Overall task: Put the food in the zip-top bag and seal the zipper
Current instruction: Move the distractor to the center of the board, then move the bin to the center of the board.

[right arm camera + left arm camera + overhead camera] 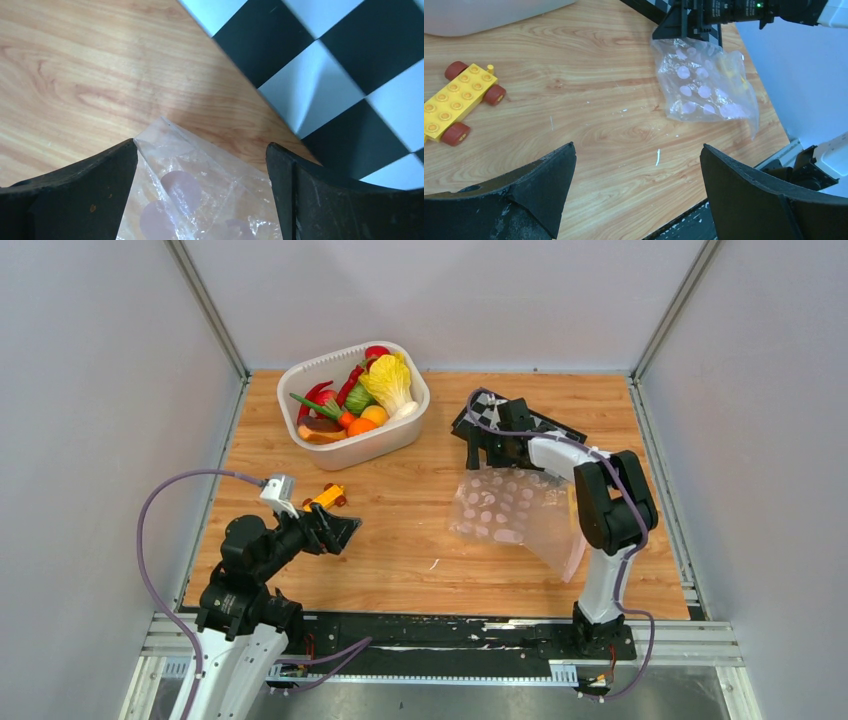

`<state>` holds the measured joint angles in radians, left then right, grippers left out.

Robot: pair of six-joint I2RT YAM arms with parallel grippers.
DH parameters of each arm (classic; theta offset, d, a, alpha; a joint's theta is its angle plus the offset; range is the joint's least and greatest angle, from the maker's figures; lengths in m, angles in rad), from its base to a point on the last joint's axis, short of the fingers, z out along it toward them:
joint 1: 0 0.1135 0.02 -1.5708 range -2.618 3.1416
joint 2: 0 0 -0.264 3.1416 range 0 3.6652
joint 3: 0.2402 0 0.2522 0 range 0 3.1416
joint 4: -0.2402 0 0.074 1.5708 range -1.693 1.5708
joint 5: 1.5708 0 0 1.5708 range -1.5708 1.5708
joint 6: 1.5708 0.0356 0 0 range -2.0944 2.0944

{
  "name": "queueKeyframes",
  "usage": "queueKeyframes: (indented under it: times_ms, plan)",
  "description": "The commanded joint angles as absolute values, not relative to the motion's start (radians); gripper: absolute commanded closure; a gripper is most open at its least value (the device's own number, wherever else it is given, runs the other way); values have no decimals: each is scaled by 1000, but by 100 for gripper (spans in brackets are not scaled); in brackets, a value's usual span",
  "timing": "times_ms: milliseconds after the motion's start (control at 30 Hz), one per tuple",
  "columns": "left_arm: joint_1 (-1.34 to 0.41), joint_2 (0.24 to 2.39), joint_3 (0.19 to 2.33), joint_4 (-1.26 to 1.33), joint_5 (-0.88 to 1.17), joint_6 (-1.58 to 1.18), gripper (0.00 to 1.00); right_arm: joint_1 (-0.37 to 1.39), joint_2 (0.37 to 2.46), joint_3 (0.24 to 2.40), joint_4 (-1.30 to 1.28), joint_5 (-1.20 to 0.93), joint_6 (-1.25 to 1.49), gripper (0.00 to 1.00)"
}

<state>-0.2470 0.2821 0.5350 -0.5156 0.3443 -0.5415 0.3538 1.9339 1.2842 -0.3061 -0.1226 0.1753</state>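
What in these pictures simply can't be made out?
- Top view: toy food low in the white plastic basket, buried under upper pieces.
- Top view: clear dotted plastic bag's right edge, behind the right arm.
- Right wrist view: most of the bag, cut off by the bottom edge.
- Top view: black-and-white checkerboard, mostly under the right pincer.

Quick count: one white basket [372,450] at the back left of the surface, one dotted zip-top bag [505,508] on the right, one checkerboard [340,70] just behind it, and one yellow toy car [327,497] near left. Two arms, so two pincers: left pincer [338,530], right pincer [490,452]. Food [360,400] in the basket: one cabbage [388,380], one bun [322,432], two round orange-yellow fruits [362,425], at least two red chillies [352,378]. The rest is too piled up to count.
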Motion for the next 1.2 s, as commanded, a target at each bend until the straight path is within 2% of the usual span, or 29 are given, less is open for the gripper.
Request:
queueKeyframes:
  times_ms: [0,233,533,833,1167]
  plan:
    - [-242,304,542,-475,287,-549,0,382,1847,1273,-322,-286,160,0]
    - [-243,516,700,-412,203,-393,0,431,1624,1115,-271,-319,210,0]
    - [-242,896,910,-275,185,-190,0,424,1188,822,-288,-6,369,0]
    - [-242,1192,1070,-140,342,53,0,420,782,575,-363,-127,528,0]
    - [-244,1425,1106,-145,313,131,0,419,475,478,-593,153,680,0]
